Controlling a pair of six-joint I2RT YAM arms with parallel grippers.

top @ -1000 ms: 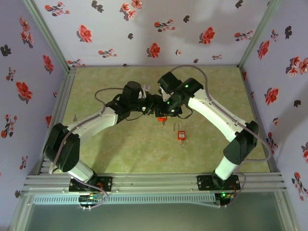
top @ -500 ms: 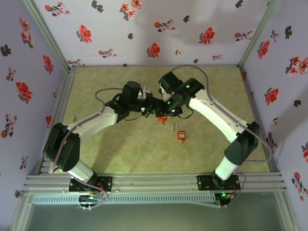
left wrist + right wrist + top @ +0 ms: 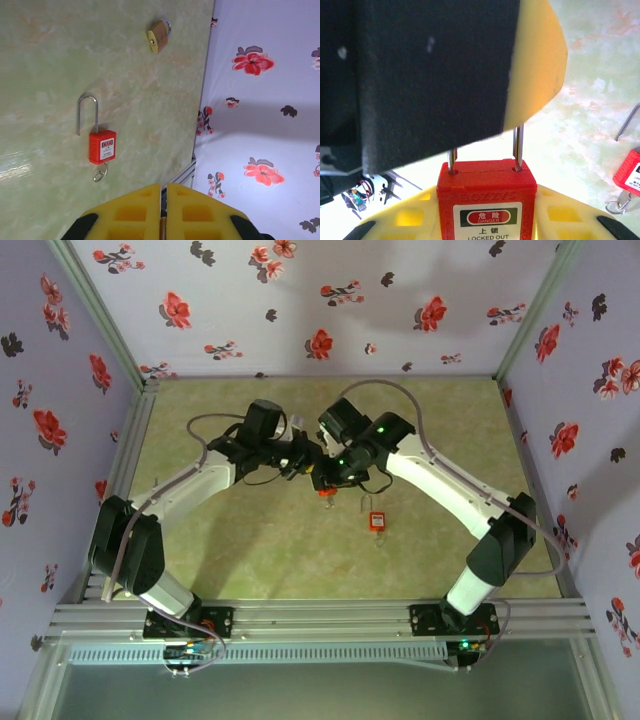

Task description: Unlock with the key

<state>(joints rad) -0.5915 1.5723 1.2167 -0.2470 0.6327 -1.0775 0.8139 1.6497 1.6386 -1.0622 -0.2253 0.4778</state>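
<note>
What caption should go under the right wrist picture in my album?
Right gripper holds a red padlock by its body while a spare padlock lies on the green table.

a robot lab test cell: a pale green marbled tabletop (image 3: 260, 560) boxed in by lilac fabric walls printed with red flowers (image 3: 300, 300), silver aluminium extrusion rails (image 3: 320, 615) along the near edge

Marbled pale-green tabletop (image 3: 50, 60); lilac walls (image 3: 260, 125), red and black flowers; red plastic padlock (image 3: 487, 200), white label; yellow finger pads (image 3: 135, 212); brass padlock (image 3: 158, 38).
</note>
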